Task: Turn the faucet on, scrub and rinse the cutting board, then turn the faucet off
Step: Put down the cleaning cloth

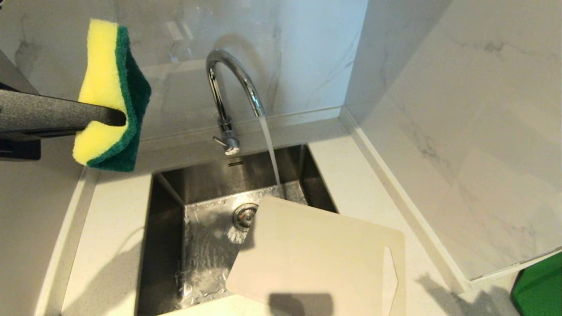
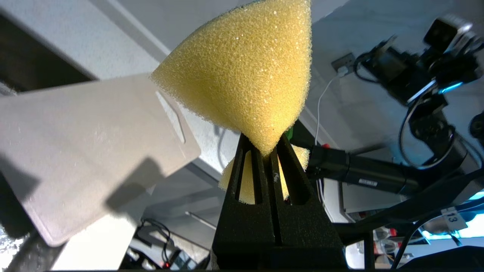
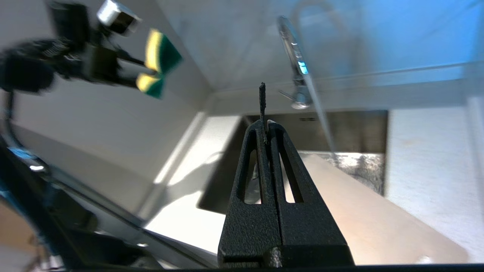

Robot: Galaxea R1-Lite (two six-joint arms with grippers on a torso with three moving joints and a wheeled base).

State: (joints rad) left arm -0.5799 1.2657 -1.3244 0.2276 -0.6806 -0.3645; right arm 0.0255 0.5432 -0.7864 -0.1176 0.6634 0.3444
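Observation:
The chrome faucet (image 1: 228, 87) stands behind the sink (image 1: 167, 228), and water pours from its spout into the basin just past the cutting board's far corner. That cream cutting board (image 1: 316, 254) lies tilted over the sink's front right corner and the counter. High at the left, clear of the sink, my left gripper (image 1: 118, 117) is shut on a yellow-and-green sponge (image 1: 107, 87), which is pinched at its middle (image 2: 245, 68). In the right wrist view my right gripper (image 3: 264, 126) is shut and empty above the board's (image 3: 359, 211) near part. It points toward the faucet (image 3: 293, 56).
White counter (image 1: 109, 245) surrounds the steel sink, whose drain (image 1: 244, 216) shows beside the board. A marble wall (image 1: 461, 131) rises close on the right and another behind the faucet. A green object (image 1: 540, 285) sits at the lower right.

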